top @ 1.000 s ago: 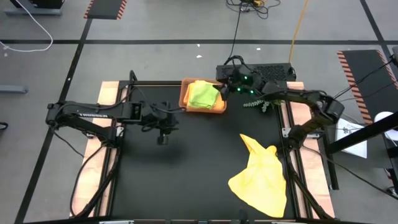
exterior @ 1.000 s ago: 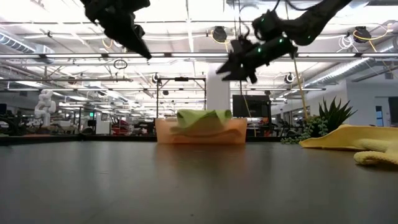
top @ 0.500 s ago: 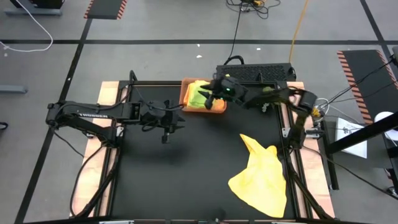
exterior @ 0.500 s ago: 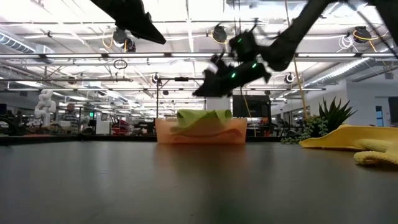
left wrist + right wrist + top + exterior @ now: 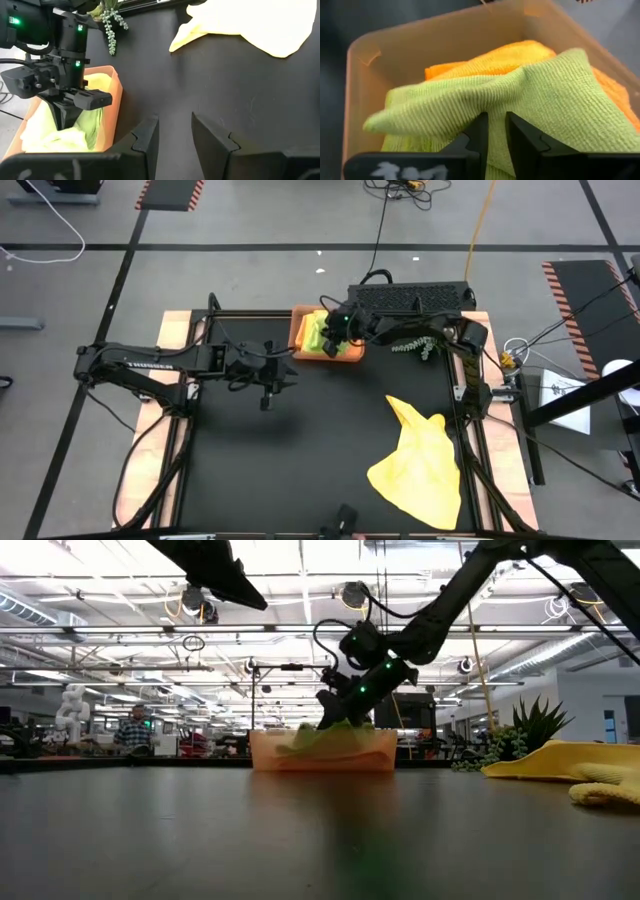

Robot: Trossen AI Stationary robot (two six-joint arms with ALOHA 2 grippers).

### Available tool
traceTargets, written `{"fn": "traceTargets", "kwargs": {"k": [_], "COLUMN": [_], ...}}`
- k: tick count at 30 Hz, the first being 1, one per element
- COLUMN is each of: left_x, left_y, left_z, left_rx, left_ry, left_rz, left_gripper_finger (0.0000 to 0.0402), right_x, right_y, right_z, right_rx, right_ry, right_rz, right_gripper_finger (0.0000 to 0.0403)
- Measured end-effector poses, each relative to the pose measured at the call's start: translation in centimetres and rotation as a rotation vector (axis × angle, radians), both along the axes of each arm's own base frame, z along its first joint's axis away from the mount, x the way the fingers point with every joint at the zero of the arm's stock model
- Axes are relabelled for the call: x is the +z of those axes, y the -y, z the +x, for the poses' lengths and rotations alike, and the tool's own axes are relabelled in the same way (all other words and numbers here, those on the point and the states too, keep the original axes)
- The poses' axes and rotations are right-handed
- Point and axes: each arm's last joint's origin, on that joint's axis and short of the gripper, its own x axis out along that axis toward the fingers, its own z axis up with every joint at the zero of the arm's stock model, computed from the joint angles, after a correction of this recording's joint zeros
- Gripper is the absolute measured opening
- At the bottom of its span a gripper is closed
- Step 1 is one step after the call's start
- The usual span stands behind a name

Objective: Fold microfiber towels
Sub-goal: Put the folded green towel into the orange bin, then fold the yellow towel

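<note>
R gripper (image 5: 492, 131) now down in tray (image 5: 420, 45), fingers pinching lime towel (image 5: 540, 95).

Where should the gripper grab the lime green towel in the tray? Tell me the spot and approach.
Grip the raised ridge of the lime green towel, coming from above. It lies rumpled on top of the pile in the tray, whose walls block the sides. The right gripper is already pinching that fold.

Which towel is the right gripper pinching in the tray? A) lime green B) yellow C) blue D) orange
A: the right gripper has its fingers nipped on a raised fold of the lime green towel, which lies on top of the orange towel in the tray.
</note>
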Motion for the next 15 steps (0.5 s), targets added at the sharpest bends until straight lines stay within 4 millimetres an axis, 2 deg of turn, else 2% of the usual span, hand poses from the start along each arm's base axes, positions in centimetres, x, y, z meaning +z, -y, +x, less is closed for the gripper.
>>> {"fn": "traceTargets", "kwargs": {"k": [3, 8, 11, 15], "left_x": [0.0, 0.6, 2.3, 5.1], "left_y": [0.0, 0.5, 1.2, 2.1], "left_z": [0.0, -0.7, -3.0, -7.0], "left_rx": [-0.002, -0.018, -0.02, 0.018], "left_ry": [0.0, 0.01, -0.018, 0.126], "left_rz": [0.0, -0.001, 0.017, -0.001], "left_gripper_finger": [0.0118, 0.0118, 0.0118, 0.0118], "right_x": [1.7, 7.5, 11.2, 15.5], "right_y": [-0.2, -2.1, -4.7, -9.4], "right_z": [-0.2, -0.8, -1.7, -4.1], "right_rx": [-0.003, 0.034, 0.127, 0.248], "right_ry": [0.037, 0.155, 0.212, 0.313], "right_rz": [-0.011, -0.071, -0.113, -0.202], "right_gripper_finger": [0.0055, 0.0055, 0.0055, 0.0055]}}
